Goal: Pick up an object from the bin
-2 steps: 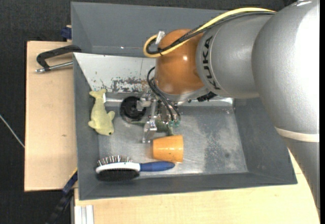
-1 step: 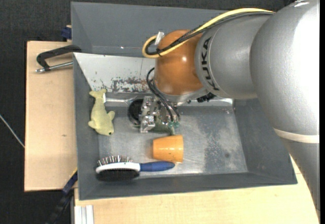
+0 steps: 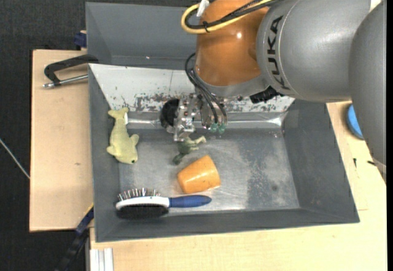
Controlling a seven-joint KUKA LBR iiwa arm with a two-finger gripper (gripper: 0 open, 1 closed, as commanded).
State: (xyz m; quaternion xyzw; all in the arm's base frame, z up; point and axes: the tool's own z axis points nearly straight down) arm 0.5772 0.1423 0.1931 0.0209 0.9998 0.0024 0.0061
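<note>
Poises the gripper (image 3: 195,128) just over a small dark toy (image 3: 186,148) at mid-bin by the far wall, clenched or released impossible to tell; could pinch only an edge of so slight a thing and drop it, or knock the orange cup (image 3: 198,175) just nearer.

Gripper (image 3: 189,130) hung near bin (image 3: 265,172) back wall, over small dark-green figure (image 3: 186,149); orange cup (image 3: 198,175) beside it, yellow fish toy (image 3: 122,141) left, blue-handled brush (image 3: 161,203) front.
</note>
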